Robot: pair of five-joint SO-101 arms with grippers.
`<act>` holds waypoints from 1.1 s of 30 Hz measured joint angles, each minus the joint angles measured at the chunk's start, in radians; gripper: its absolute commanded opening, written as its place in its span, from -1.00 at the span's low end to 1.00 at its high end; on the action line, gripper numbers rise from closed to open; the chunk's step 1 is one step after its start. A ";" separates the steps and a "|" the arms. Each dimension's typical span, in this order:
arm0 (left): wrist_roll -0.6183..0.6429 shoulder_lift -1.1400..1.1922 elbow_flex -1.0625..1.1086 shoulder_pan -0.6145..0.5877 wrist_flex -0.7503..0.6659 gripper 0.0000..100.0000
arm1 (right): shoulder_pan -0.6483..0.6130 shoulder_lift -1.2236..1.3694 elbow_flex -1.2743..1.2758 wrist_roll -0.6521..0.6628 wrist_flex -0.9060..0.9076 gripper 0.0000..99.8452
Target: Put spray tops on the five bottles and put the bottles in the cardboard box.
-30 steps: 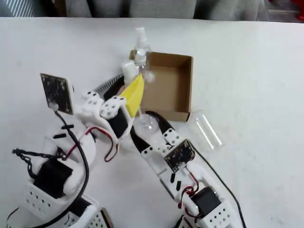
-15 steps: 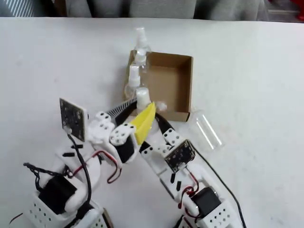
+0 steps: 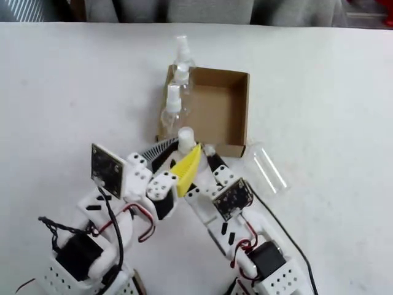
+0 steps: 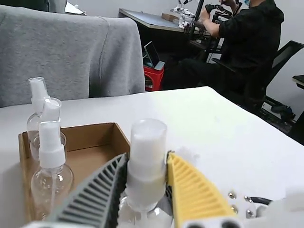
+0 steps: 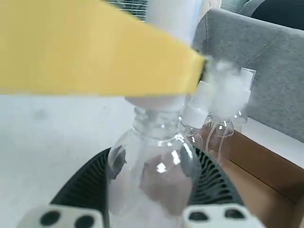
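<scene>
Since the earlier frame, the left arm had drawn back from the left wall of the cardboard box [image 3: 247, 110] toward its near edge, carrying its load with it; the right arm had hardly shifted.

We found the left claw [image 4: 146, 167] clamped on a white spray top [image 4: 147, 154], grey finger on one side and yellow on the other; the right claw [image 5: 153, 183] was closed round the body of a clear bottle [image 5: 152, 156] standing just in front of the box's near wall. In the right wrist view the spray top sat directly over the bottle's neck, with the neck's thread showing below it; we judged it not yet screwed home.

Three bottles already wore tops: the far bottle [image 3: 181, 48], the middle bottle [image 3: 180, 74] and the near bottle [image 3: 173, 101], in a row along the box's left wall; whether each stood inside the box or just beside it we could not tell for certain. A fifth, bare bottle [image 3: 267, 167] lay on its side on the tabletop [image 3: 319, 80], just beside the box's near right corner.

Our assessment: three tops fitted, a fourth in hand, one untouched; the held bottle and the bare bottle were not yet boxed.
</scene>
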 measured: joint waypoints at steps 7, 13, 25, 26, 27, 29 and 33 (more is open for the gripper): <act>-0.005 0.000 0.012 0.000 -0.006 -0.96 | 0.005 0.002 0.000 0.000 0.002 -0.97; 0.000 0.002 0.092 0.006 -0.123 -0.96 | 0.014 0.000 0.000 -0.003 0.002 -0.97; -0.005 0.000 0.152 0.011 -0.209 -0.96 | 0.032 0.000 0.000 -0.003 0.002 -0.97; -0.005 0.000 0.152 0.011 -0.209 -0.96 | 0.032 0.000 0.000 -0.003 0.002 -0.97; -0.005 0.000 0.152 0.011 -0.209 -0.96 | 0.032 0.000 0.000 -0.003 0.002 -0.97; -0.005 0.000 0.155 0.011 -0.209 -0.95 | 0.032 0.000 0.000 -0.003 0.002 -0.97; -0.005 0.000 0.158 0.011 -0.215 -0.71 | 0.032 0.002 0.000 -0.003 0.002 -0.97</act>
